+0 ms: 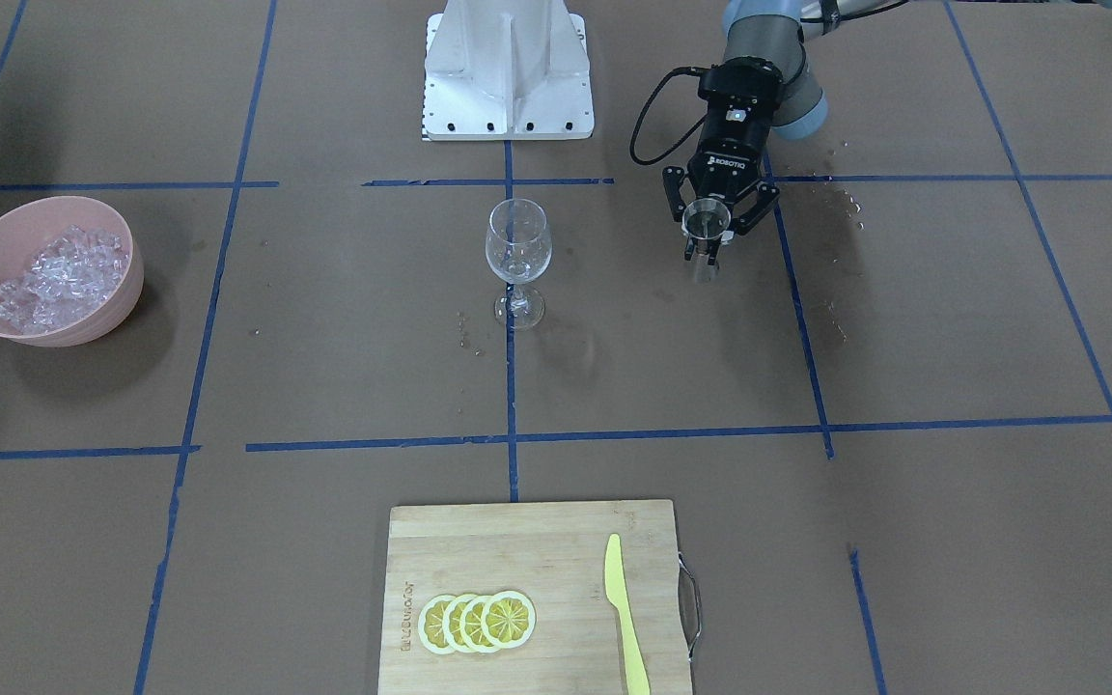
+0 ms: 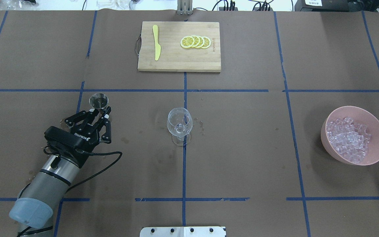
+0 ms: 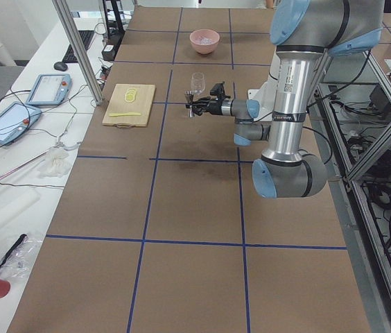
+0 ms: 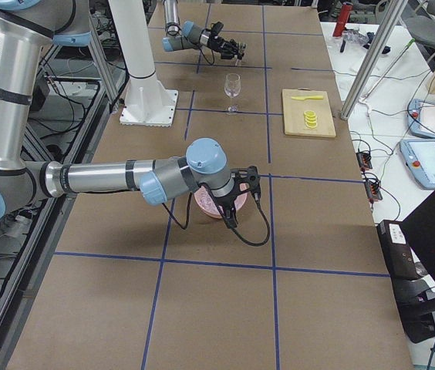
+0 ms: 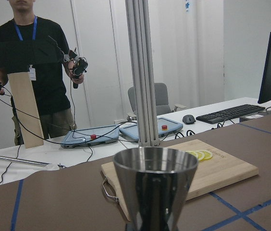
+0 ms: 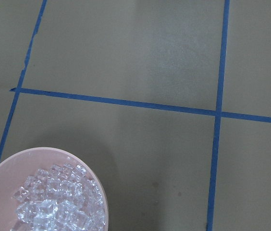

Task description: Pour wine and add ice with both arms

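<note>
Left gripper [image 1: 708, 247] clamped on upright steel jigger [image 1: 706, 220], left of wine glass [image 1: 517, 241]. Glass looks empty, so the pour seems pending. Ice [image 1: 59, 275] sits in pink bowl [image 1: 124, 297], far right. Right gripper [image 4: 229, 212] near bowl, wide open.

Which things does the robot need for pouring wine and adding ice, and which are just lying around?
For the job:
wine glass
metal cup, held in the left gripper
ice in the pink bowl

Just lying about:
cutting board
lemon slices
yellow knife
</note>
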